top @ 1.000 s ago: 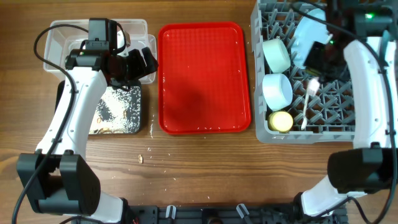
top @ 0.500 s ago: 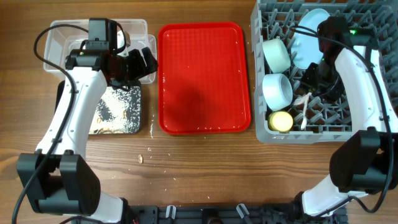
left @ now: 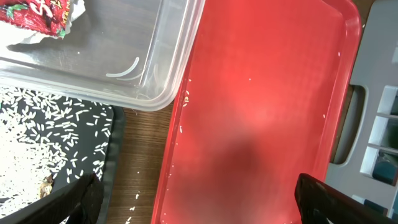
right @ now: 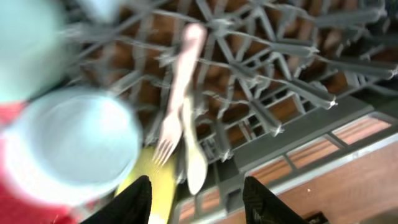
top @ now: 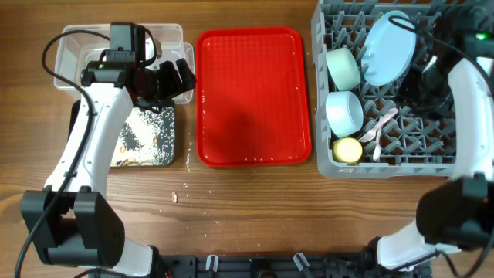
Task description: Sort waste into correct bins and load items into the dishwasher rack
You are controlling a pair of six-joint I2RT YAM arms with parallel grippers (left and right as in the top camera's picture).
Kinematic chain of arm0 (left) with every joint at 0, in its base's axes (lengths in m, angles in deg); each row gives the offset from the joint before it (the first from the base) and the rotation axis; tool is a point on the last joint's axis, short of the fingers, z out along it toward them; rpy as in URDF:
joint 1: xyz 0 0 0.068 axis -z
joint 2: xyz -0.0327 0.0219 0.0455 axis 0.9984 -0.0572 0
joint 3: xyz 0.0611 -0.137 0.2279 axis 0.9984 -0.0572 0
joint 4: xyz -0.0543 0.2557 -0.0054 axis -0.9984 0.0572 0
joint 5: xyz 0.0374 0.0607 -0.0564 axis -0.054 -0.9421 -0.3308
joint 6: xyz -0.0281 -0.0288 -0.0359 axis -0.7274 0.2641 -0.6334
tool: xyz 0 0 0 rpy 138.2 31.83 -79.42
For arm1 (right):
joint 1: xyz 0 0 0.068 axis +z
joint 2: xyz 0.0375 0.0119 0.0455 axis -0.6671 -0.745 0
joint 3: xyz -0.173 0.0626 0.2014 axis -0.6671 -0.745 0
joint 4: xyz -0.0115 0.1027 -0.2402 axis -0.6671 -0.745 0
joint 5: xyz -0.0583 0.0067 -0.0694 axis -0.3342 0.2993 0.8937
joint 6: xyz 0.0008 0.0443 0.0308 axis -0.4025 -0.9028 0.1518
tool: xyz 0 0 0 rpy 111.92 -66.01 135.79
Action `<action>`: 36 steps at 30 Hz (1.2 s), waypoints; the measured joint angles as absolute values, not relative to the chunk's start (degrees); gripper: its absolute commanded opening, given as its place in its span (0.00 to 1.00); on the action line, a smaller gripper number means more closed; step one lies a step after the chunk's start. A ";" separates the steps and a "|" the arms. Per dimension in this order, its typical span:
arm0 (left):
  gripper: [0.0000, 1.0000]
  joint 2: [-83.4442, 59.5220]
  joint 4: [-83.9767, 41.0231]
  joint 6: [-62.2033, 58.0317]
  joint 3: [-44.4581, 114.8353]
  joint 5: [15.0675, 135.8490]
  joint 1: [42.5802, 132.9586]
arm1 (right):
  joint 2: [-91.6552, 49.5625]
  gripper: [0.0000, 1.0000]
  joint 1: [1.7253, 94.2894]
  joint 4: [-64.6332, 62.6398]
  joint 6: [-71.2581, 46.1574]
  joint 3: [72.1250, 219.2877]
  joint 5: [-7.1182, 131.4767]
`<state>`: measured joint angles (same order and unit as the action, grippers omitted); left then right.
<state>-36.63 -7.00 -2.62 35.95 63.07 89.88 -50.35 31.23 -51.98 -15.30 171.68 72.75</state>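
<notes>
The grey dishwasher rack [top: 401,166] holds the pale blue plate [top: 386,48], two blue-green bowls [top: 343,68] [top: 345,112], the yellow cup [top: 349,150], and the white fork [top: 380,123] and spoon [top: 376,151]. My right gripper [top: 421,77] is open and empty above the rack. In the right wrist view it [right: 196,208] hovers over the fork [right: 177,106] and spoon [right: 194,155]. My left gripper [top: 166,81] is open and empty at the clear tub's [top: 69,35] right edge. The red wrapper [left: 37,15] lies in the tub. The black tray [top: 174,158] holds white scraps.
The flat red serving tray [top: 251,96] lies between the bins and the rack, with a few grains on it. Loose grains are scattered on the wood [top: 174,196] in front of the black tray. The rack's grey wall [left: 379,124] is just right of the red tray.
My right gripper has let go of the white fork, which now lies in the rack beside the spoon, and has drawn back to the right. The left arm has not moved.
</notes>
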 measured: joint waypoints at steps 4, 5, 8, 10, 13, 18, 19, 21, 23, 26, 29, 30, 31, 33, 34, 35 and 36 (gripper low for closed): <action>1.00 -36.63 -7.00 -2.62 35.95 63.07 89.88 | -42.41 1.00 33.31 -55.76 -11.33 176.12 68.57; 1.00 -36.63 -7.00 -2.62 35.95 63.07 89.88 | -40.18 0.99 33.75 -56.31 -10.98 176.67 67.35; 1.00 -36.63 -7.00 -2.62 35.95 63.07 89.88 | -31.44 1.00 34.88 -56.98 -10.69 177.76 61.99; 1.00 -36.63 -7.00 -2.62 35.95 63.07 89.88 | -26.54 1.00 34.95 -57.20 -11.70 178.22 59.57; 1.00 -36.63 -7.02 -2.62 35.95 63.07 89.88 | -21.58 1.00 34.95 -57.46 -12.51 178.42 58.82; 1.00 -36.63 -7.00 -2.62 35.95 63.07 89.88 | -16.95 1.00 34.95 -57.75 -12.70 178.39 59.55; 1.00 -36.63 -7.00 -2.62 35.95 63.07 89.88 | -15.64 1.00 34.95 -56.81 -12.38 178.31 59.55; 1.00 -36.63 -7.00 -2.62 35.95 63.07 89.88 | -14.11 1.00 34.95 -54.51 -10.58 178.04 59.33; 1.00 -36.63 -6.97 -2.62 35.95 63.04 89.88 | -12.29 1.00 34.95 -48.33 -6.80 176.69 58.30; 1.00 -36.63 -6.97 -2.62 35.95 63.07 89.88 | -8.53 1.00 34.95 -36.98 -1.08 170.96 55.81; 1.00 -36.63 -7.00 -2.62 35.95 63.04 89.88 | -3.20 1.00 34.95 -24.72 1.37 160.01 54.32; 1.00 -36.63 -7.02 -2.62 35.95 63.02 89.88 | -1.43 1.00 35.01 -20.24 1.46 156.08 54.04; 1.00 -36.63 -7.02 -2.62 35.95 63.00 89.88 | 0.21 1.00 35.10 -17.33 1.53 152.17 53.88; 1.00 -36.63 -7.02 -2.62 35.95 62.89 89.88 | 5.37 1.00 35.89 -5.64 1.20 140.30 53.51; 1.00 -36.63 -6.97 -2.62 35.95 62.89 89.88 | 8.10 1.00 36.46 -0.83 1.04 133.87 53.47; 1.00 -36.63 -6.97 -2.62 35.95 62.85 89.88 | 10.20 1.00 36.87 4.09 0.83 128.84 53.34; 1.00 -36.63 -7.02 -2.62 35.95 62.85 89.88 | 12.73 1.00 37.37 8.92 0.61 122.75 53.29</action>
<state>-36.63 -7.02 -2.62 35.95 62.85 89.88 12.73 37.37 8.92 0.61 122.75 53.29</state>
